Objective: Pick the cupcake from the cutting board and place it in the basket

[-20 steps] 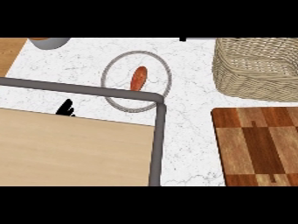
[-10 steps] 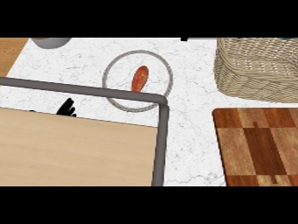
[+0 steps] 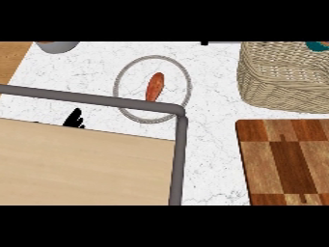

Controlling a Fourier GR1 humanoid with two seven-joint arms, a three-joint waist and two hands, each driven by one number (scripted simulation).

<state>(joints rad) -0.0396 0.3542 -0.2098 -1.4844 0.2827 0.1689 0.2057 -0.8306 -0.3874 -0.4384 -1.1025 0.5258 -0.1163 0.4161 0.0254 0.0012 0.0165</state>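
Presently, head view, one entry per item. White marbled worktop (image 3: 95, 72). Woven basket (image 3: 288, 82), upper right, with a teal object (image 3: 323, 46) partly showing at its far rim. Wooden cutting board (image 3: 295, 161), lower right, just below the basket; the part in view is bare, and the cupcake is the teal object at the basket's far rim. Round plate (image 3: 128, 103) with a grey rim, centre, carrying an elongated orange-red item (image 3: 155, 87). Large light-wood surface with a grey frame (image 3: 175, 159), lower left, overlapping the plate's near edge. Grey vessel (image 3: 56, 46), top left, cut by the edge. Left hand (image 3: 74, 118): only dark fingertips between the frame's grey bar and the wood surface; whether released or clenched cannot be told. Right hand: out of view.
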